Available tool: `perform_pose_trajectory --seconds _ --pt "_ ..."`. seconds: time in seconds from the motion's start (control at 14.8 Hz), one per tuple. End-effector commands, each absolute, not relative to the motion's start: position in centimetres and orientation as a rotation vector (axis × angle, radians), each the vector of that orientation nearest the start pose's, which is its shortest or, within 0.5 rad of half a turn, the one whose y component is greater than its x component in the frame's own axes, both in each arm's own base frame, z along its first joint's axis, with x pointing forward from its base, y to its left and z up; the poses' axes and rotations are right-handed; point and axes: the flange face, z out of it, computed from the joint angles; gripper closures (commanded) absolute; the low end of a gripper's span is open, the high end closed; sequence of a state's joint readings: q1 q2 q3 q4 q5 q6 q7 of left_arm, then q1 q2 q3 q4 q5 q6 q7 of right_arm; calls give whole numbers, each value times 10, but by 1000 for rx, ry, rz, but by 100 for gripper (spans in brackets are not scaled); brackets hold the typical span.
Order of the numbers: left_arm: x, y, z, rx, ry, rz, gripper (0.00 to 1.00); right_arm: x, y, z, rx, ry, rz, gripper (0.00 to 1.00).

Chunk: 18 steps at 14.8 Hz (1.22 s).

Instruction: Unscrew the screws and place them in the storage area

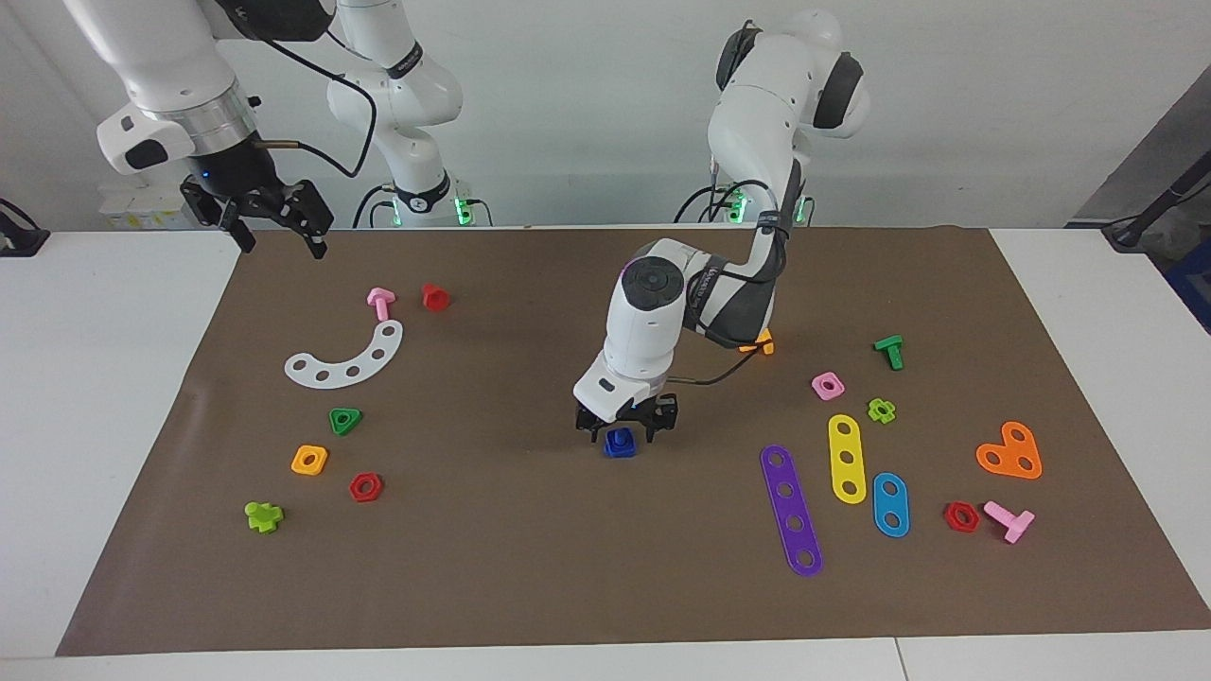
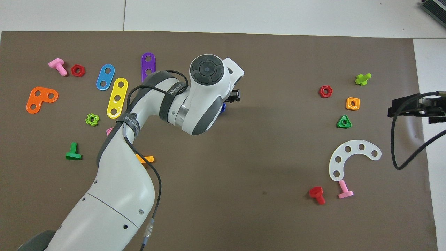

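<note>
Where the left jaws (image 1: 624, 427) straddle it, blue screw (image 1: 620, 443) between fingers.

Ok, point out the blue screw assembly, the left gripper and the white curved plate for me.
blue screw assembly (image 1: 620, 444), facing view, on its top face.
left gripper (image 1: 620, 433), facing view, midway between its fingertips, at the screw.
white curved plate (image 1: 352, 359), facing view, on its arc between holes.

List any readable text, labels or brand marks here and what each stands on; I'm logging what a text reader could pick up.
Two bands of white lettering run around the left arm's dark wrist and forearm straps in the overhead view; they are too small and skewed to read clearly.
No lettering shows on the blue screw and nut, on the other toy parts, or on the brown mat.
</note>
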State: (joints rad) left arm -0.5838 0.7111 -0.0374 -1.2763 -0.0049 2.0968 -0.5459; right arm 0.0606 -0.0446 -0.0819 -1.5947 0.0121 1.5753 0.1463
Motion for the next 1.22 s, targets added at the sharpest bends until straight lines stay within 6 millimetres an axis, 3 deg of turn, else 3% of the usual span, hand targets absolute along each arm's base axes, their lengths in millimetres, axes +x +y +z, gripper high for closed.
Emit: perform_pose_trajectory --seconds 0.0,0.61,1.15 --pt "616 -432 341 -3202 100 -166 12 535 -12 640 -3113 227 -41 0" --pt "607 -429 314 -3193 101 -139 23 535 -12 640 -3113 227 -41 0" --pt "605 -431 310 -3191 105 -137 29 535 -12 640 -3113 227 -41 0"
